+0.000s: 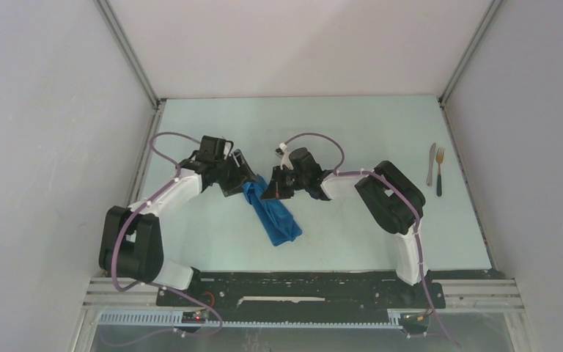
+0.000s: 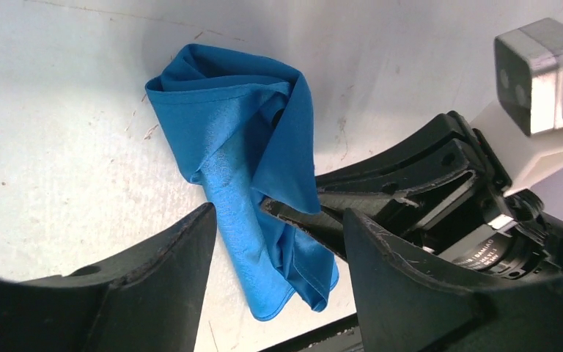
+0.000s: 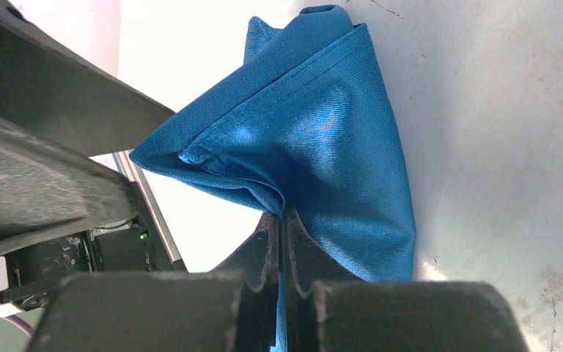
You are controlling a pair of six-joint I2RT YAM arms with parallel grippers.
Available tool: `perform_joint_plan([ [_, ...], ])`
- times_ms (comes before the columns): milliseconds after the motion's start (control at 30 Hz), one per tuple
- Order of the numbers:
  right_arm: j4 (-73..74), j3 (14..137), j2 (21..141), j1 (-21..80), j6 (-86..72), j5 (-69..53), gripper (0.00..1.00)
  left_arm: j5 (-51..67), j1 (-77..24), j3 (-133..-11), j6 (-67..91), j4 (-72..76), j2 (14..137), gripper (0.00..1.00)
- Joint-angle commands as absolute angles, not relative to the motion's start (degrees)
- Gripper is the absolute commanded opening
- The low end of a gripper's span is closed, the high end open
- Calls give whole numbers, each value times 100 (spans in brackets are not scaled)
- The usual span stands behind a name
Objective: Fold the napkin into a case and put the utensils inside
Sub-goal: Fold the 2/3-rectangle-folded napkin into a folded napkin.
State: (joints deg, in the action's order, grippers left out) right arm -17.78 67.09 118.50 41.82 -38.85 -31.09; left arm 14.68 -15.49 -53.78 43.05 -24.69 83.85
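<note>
Blue cloth with a satin sheen, the napkin (image 1: 275, 214), lies bunched just on the near side of the table's (image 1: 352, 132) centre. It is a loose strip running from 11 to 5 o'clock, not yet a tidy case. At its 11 o'clock end the right gripper (image 3: 282, 246) is pinched tight on a hemmed edge and holds a fold up. The left gripper (image 2: 278, 218) stands spread wide astride the same end, gripping nothing. Farther off at 3 o'clock the knife (image 1: 430, 163) and fork (image 1: 439, 171) lie side by side, well apart from the cloth.

The risk, as I judge it, is that the slippery layers slide apart if the right claw pulls before the left pins them. The two claws also sit close enough to collide. White print (image 2: 484, 253) on the right gripper's round body is too blurred to read.
</note>
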Motion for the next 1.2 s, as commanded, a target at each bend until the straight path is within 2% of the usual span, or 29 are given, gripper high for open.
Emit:
perform_joint_plan([
  [0,-1760,6911,11847,4221,-3752,-2949,0,1337,-1575,-5610,4253,-2599,8270,69],
  [267,-1682,6943,11806,4258,-3746,-2810,0,1223,-1772,-6241,4030,-3051,9139,64],
  [467,-1476,7031,11772,4297,-3589,-2626,2,1087,-1794,-6600,3792,-3306,9508,50],
  [733,-1276,7155,11719,4398,-3473,-2439,5,902,-1785,-6882,3623,-3577,9791,45],
  [967,-1116,7159,11605,4477,-3286,-2181,9,849,-1778,-6944,3689,-3540,9862,22],
  [1033,-1028,7164,11557,4525,-3146,-2046,13,804,-1760,-6935,3691,-3516,9814,18],
  [1167,-977,7164,11411,4619,-2808,-1828,23,822,-1655,-6886,3674,-3507,9794,0],
])
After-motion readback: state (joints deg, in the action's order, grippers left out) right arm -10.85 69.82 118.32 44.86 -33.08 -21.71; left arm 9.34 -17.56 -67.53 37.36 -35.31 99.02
